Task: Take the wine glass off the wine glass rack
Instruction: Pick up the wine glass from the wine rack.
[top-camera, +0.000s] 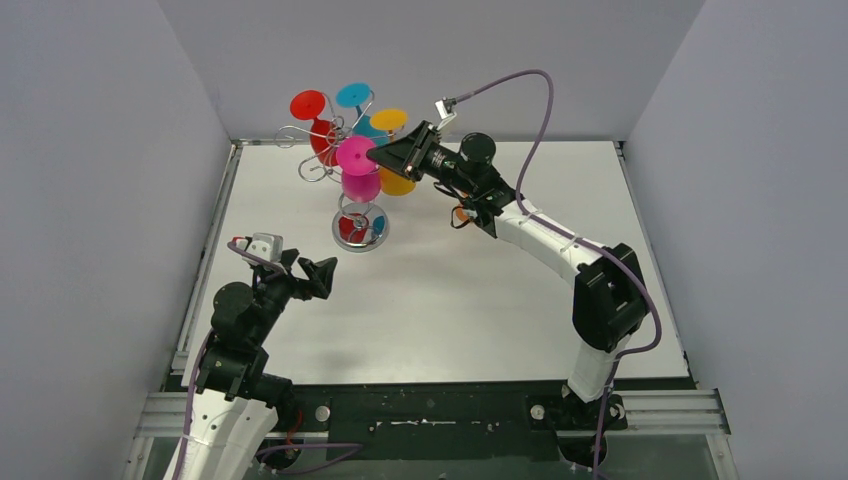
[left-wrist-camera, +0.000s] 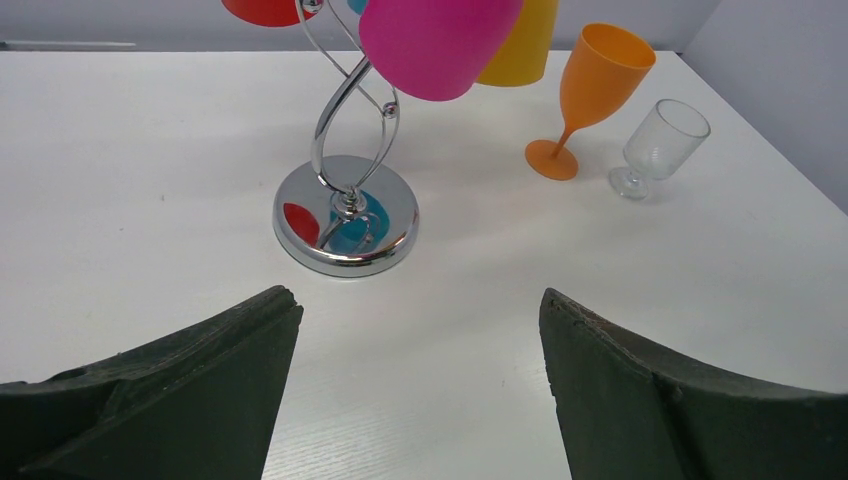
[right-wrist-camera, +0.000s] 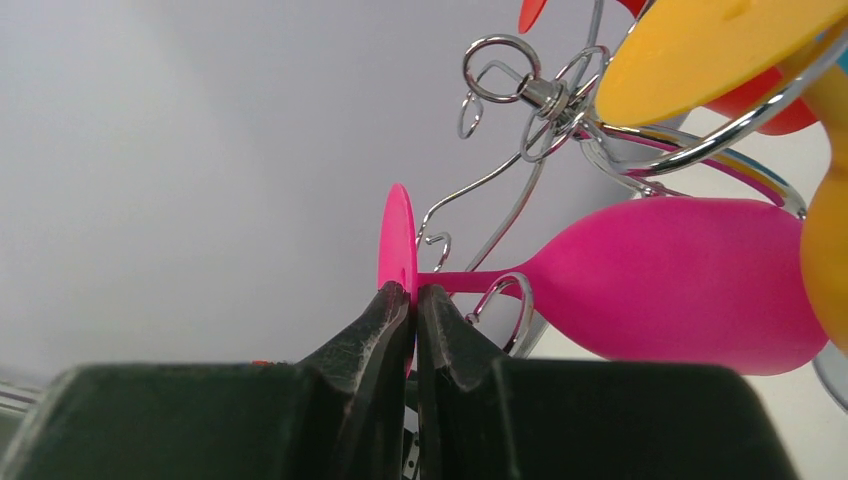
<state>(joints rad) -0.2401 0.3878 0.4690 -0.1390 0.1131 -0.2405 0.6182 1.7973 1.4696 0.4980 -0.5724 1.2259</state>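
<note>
The wine glass rack (top-camera: 360, 228) is a silver wire stand with a round shiny base (left-wrist-camera: 346, 215), standing at the back left of the table. Red (top-camera: 308, 104), blue (top-camera: 352, 95), yellow (top-camera: 388, 120) and pink (top-camera: 356, 155) plastic wine glasses hang upside down from its curled arms. My right gripper (right-wrist-camera: 414, 292) is shut on the flat foot (right-wrist-camera: 397, 240) of the pink glass (right-wrist-camera: 680, 280), whose stem still sits in a wire loop. My left gripper (left-wrist-camera: 420, 300) is open and empty, high over the table in front of the rack's base.
An orange wine glass (left-wrist-camera: 590, 95) and a clear glass (left-wrist-camera: 660, 145) stand upright on the table to the right of the rack, under my right arm. Grey walls (top-camera: 100, 200) close in the white table (top-camera: 480, 300) on three sides.
</note>
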